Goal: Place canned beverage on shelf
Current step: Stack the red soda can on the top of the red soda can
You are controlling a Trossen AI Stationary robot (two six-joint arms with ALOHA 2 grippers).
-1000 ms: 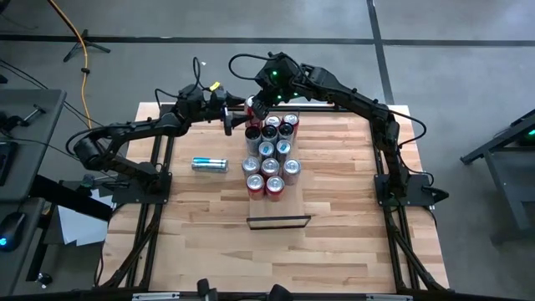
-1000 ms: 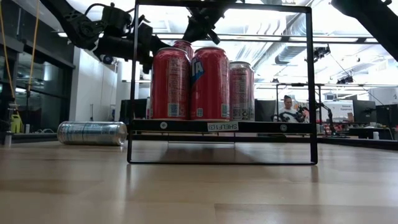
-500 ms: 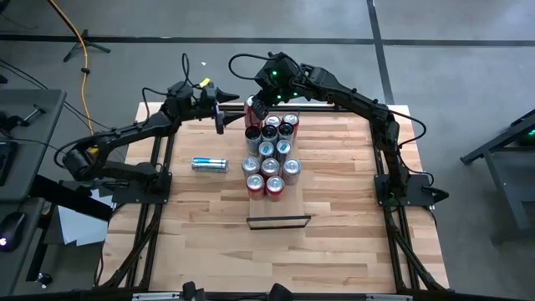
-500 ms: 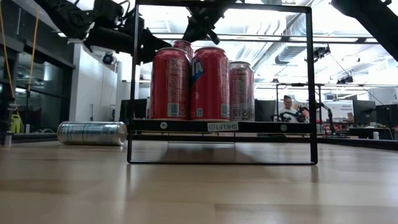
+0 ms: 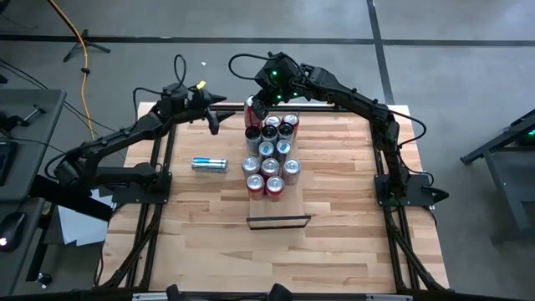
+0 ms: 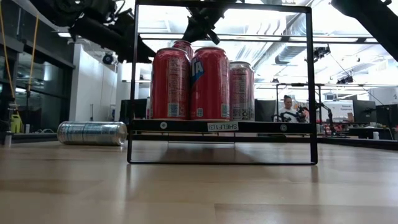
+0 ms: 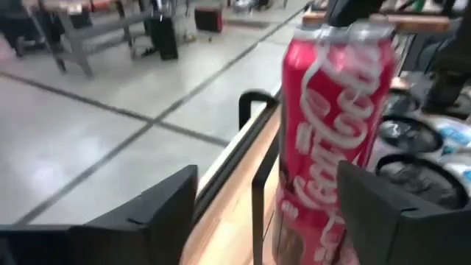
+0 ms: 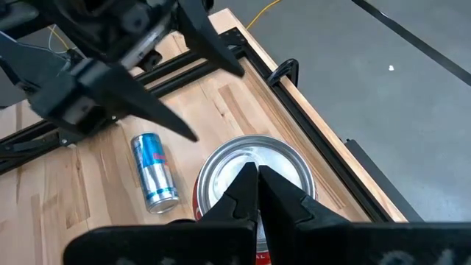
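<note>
Right end effector (image 8: 257,193) pressed together over the red can (image 8: 254,173) — left end effector (image 7: 268,213) spread, empty.

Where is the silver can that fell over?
In the high view the silver can lies on its side on the table's left part, apart from the standing cans; the left gripper hangs beyond it.

The left pincer (image 5: 211,122) has drawn back from the red can (image 5: 251,109), away from the cluster.
</note>
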